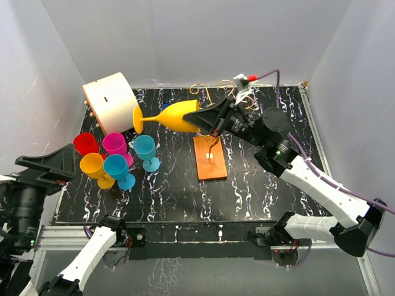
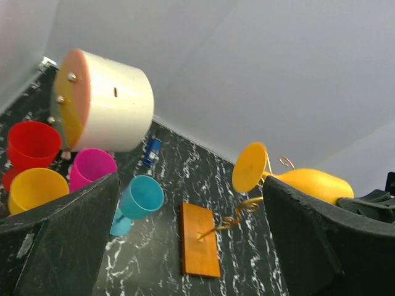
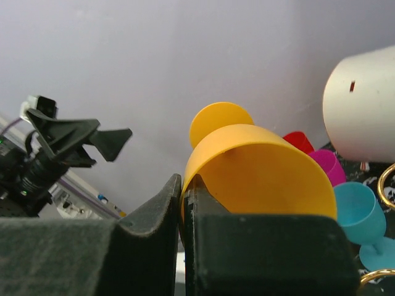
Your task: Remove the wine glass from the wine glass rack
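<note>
The yellow wine glass (image 1: 176,117) lies tilted on its side in the air, foot toward the left, above the wine glass rack (image 1: 210,160), a gold wire stand on an orange-brown wooden base. My right gripper (image 1: 207,117) is shut on the glass's rim; the right wrist view shows the rim (image 3: 265,179) pinched between the fingers (image 3: 154,216). My left gripper (image 1: 62,161) is open and empty at the far left edge, away from the rack. The left wrist view shows the glass (image 2: 308,182) above the rack base (image 2: 199,246).
A white cylinder (image 1: 110,103) lies on its side at the back left. In front of it stand several cups: red (image 1: 85,143), magenta (image 1: 115,143), teal (image 1: 144,148), yellow (image 1: 92,165) and blue (image 1: 117,168). White walls enclose the table.
</note>
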Robot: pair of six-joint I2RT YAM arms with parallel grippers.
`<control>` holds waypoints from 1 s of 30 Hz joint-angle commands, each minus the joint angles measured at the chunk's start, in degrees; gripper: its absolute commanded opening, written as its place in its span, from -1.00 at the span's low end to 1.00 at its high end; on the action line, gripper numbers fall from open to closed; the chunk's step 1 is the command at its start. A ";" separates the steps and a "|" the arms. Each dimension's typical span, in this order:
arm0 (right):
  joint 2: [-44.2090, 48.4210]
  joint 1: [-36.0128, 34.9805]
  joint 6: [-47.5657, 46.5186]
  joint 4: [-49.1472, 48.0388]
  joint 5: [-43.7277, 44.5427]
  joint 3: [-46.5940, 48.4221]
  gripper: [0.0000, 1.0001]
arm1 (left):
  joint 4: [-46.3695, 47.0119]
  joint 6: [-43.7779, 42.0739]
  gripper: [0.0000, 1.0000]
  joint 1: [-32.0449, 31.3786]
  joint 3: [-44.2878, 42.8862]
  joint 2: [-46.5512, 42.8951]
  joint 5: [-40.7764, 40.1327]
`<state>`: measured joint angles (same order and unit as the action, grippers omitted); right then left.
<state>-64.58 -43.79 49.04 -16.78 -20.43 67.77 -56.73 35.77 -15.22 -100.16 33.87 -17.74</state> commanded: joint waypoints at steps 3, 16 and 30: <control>-3.74 -5.67 -8.12 8.89 -3.93 7.80 -1.00 | -3.96 -6.48 0.97 0.00 -4.36 1.08 -9.15; -15.66 -24.88 -29.38 43.88 14.39 23.30 -1.00 | -5.43 -7.12 0.97 -0.14 -5.53 0.23 -11.39; -41.49 -37.93 -41.45 70.61 47.29 47.69 -1.00 | -4.27 -6.94 0.97 -0.09 -2.93 -0.60 -10.97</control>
<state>-99.00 -80.34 11.81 46.83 16.34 107.66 -61.76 29.58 -15.22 -103.07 33.43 -28.05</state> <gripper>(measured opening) 0.023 0.985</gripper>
